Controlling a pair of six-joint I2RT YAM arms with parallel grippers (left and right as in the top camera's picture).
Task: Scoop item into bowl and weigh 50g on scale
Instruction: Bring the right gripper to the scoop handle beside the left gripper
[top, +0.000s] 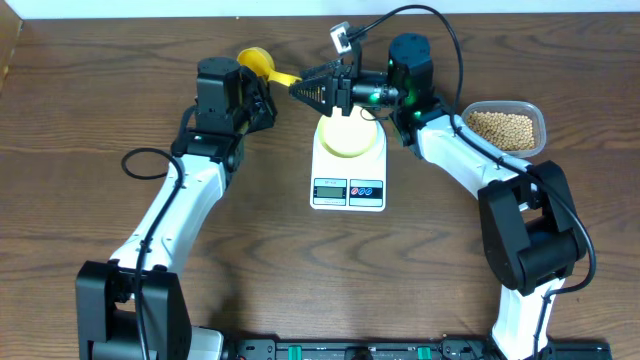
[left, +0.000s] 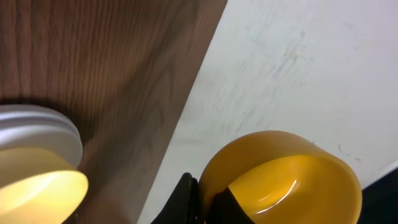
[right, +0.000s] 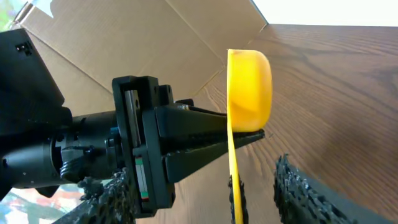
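The pale-yellow bowl (top: 348, 135) stands on the white scale (top: 348, 185). It shows no beans, and it also shows in the left wrist view (left: 37, 186). The tan beans (top: 500, 127) lie in a clear container at the right. My left gripper (top: 258, 85) (left: 208, 202) is shut on the cup rim of a yellow scoop (top: 256, 63) (left: 280, 180), held at the table's far edge. The scoop's inside looks bare. My right gripper (top: 300, 90) (right: 211, 186) is open, with its fingers on either side of the scoop's handle (right: 232, 168). It does not touch the handle.
The clear plastic container (top: 538, 120) sits at the right, beside my right arm. A cardboard sheet (right: 155, 37) lies beyond the table's left edge, and a white surface (left: 298, 68) beyond its far edge. Cables run behind both arms.
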